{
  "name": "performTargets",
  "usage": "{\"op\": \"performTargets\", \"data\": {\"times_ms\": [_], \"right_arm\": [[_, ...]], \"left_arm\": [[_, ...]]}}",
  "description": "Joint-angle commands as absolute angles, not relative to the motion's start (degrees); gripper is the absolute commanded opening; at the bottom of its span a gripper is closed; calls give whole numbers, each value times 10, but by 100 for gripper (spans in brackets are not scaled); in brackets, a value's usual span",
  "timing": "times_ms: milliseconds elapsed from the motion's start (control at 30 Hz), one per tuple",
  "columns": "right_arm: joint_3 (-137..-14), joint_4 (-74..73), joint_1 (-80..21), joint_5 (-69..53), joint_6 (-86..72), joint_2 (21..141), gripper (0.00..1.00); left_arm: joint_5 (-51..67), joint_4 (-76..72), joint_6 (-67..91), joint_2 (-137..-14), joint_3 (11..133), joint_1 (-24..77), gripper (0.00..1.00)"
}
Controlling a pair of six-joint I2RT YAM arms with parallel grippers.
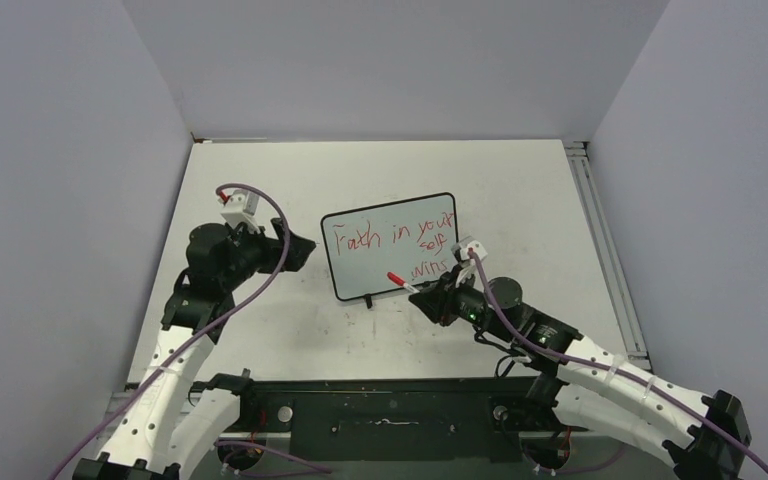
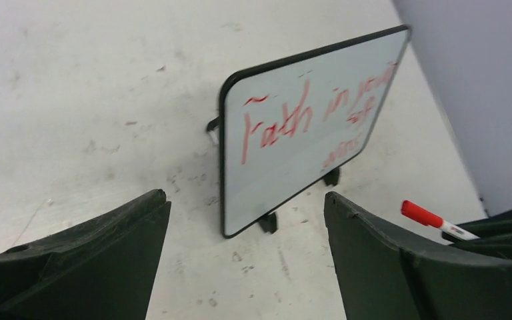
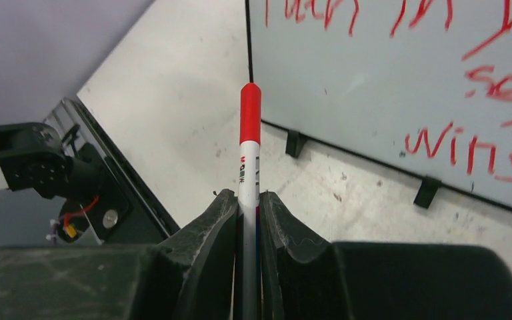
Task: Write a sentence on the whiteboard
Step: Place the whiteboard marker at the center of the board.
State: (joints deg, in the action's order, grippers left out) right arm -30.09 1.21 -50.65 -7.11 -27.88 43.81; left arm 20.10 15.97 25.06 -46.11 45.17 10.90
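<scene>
Whiteboard (image 1: 390, 245) stands on its two black feet near mid-counter, leaning back, face toward the arms. Black frame, rounded corners. Sentence (image 1: 392, 238) in thin red marker, slanting lines: first line across the top of the whiteboard, two shorter words stepped below toward its right side. The last letters on the right are hard to read from the top view.

Counter (image 1: 260, 190): white, dull, scuffed. Grey smudges and dark specks lie thickest just in front of the whiteboard's feet. A pale rail (image 1: 600, 240) runs along the counter edge well right of the whiteboard. A dark base plate (image 1: 380, 415) lies at the edge nearest the arms.

Room: plain grey-lilac walls (image 1: 390, 60) close in behind, left and right of the whiteboard. Light is even.

Left tool (image 1: 300, 250): just left of the whiteboard, apart from it, fingers spread wide with nothing between them.

Right tool (image 3: 247, 199): at the whiteboard's lower right corner, fingers clamped on a marker (image 3: 249, 153). White barrel, red end pointing along the whiteboard's bottom edge, clear of the frame.
</scene>
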Motion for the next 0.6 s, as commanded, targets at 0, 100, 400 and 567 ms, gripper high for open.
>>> {"op": "performTargets", "data": {"times_ms": [0, 100, 400, 567], "right_arm": [[-249, 24, -505, -90, -329, 459, 5], [-222, 36, -505, -92, -349, 489, 6], [-172, 30, -504, -50, -372, 540, 9], [-160, 17, -503, 6, -391, 538, 21]], "left_arm": [[114, 156, 196, -446, 405, 90, 84], [105, 169, 175, -443, 405, 84, 85], [64, 181, 170, -441, 407, 83, 88], [44, 183, 173, -436, 404, 82, 90]]}}
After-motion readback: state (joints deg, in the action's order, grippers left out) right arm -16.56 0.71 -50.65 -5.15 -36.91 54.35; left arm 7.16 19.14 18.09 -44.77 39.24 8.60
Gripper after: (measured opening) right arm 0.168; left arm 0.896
